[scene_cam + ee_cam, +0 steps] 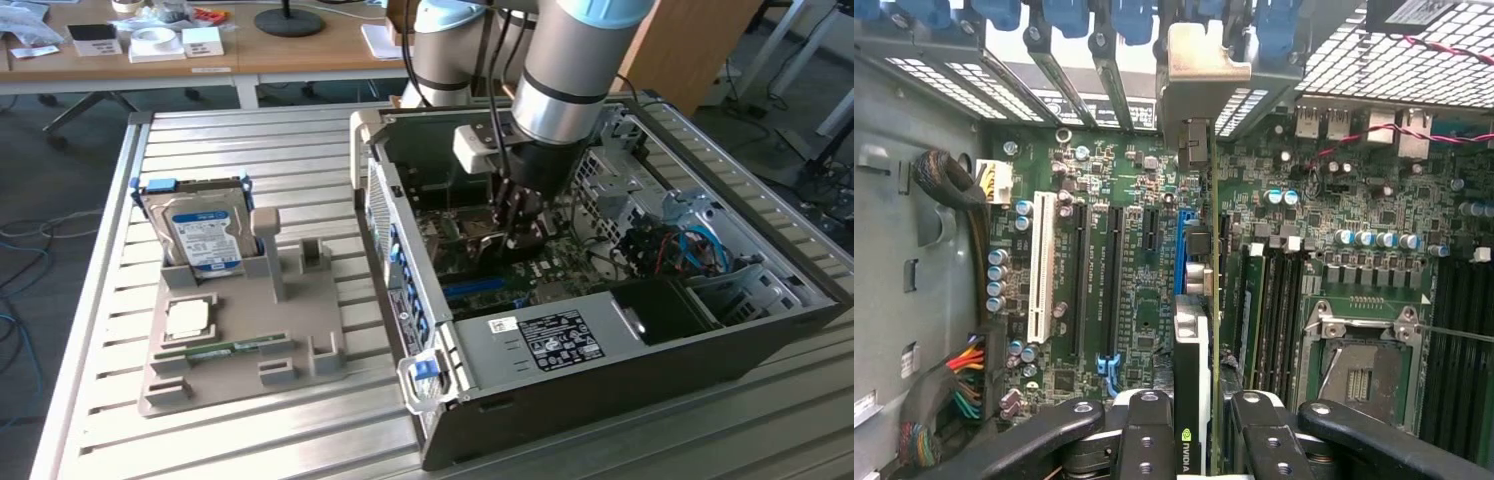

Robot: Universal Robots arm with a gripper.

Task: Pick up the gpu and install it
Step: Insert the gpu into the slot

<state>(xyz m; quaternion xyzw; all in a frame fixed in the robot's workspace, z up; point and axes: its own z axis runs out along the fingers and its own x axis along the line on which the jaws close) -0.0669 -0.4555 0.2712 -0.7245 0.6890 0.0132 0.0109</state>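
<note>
Now | gripper (1199, 440) clamped on gpu (1192, 330) (edge-on) | inside computer case (601, 385), over motherboard (1139, 300) | hard drive (203, 232) in tray (234, 378)

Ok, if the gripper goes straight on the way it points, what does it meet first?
Probably the blue slot on the motherboard, through the gpu clamped in the gripper; the card looks lined up over it, though depth is unclear.

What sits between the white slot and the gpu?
From the white slot toward the gpu, the wrist view shows two long black slots, a short black slot, then a blue slot.
</note>
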